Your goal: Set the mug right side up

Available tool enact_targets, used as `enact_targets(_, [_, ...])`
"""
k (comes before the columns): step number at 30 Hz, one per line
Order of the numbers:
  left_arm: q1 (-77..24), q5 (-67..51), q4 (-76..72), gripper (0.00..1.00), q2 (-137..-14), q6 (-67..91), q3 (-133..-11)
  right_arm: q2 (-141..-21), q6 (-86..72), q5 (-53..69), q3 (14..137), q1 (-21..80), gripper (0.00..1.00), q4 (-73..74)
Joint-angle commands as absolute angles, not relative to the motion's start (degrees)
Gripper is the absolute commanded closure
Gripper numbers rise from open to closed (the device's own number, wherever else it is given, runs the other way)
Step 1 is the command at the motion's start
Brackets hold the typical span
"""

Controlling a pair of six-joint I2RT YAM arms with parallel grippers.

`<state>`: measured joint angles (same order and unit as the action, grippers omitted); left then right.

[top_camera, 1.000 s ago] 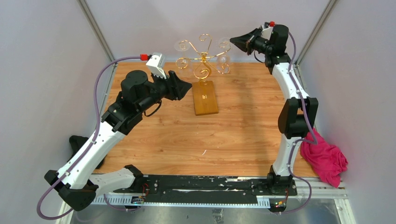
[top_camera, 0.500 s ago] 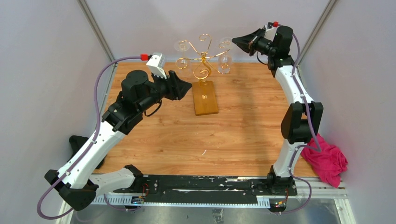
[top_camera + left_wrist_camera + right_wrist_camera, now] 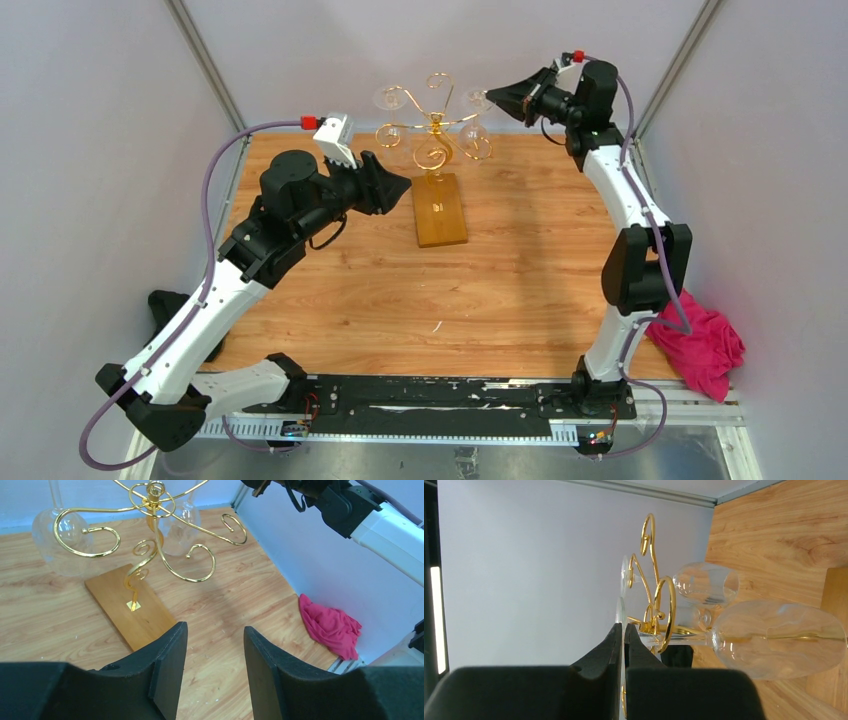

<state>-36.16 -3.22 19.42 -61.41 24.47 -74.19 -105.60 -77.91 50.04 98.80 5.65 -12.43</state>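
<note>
Mug, as far as I can judge, means one of the stemmed glasses [image 3: 779,640] (nothing with a handle shows). They hang bowl-down by their feet on the gold rack [image 3: 435,135] at the table's [image 3: 520,290] twelve o'clock. Nearest, at four o'clock, lies a pink cloth [image 3: 700,345]. At ten o'clock the left gripper [image 3: 395,185] hovers with its fingers spread on nothing, facing the rack's wooden base [image 3: 132,612], probably waiting to help. Farthest, at one o'clock, the right gripper [image 3: 495,93] meets the rack with its fingers pressed together. Only its wrist view shows a glass foot [image 3: 619,611] edge-on at the tips. Whether the foot is pinched I cannot tell.
</note>
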Motion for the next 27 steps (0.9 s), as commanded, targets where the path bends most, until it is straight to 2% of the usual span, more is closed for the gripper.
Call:
enact_targets(1, [-36.61, -2.91, 18.98, 0.50, -60.96, 24.42, -73.47, -106.18, -77.12, 52.12, 102.45, 7.91, 1.00, -13.61])
enact_targets(21, [-36.56, -0.41, 21.53, 0.50, -58.26, 22.42, -73.15, -122.84, -79.27, 50.28, 127.64, 8.06, 1.00, -6.81])
enact_targets(27, [-36.56, -0.09, 22.04, 0.50, -57.57, 22.21, -73.09, -123.36, -79.58, 49.28, 127.17, 5.42, 1.00, -6.79])
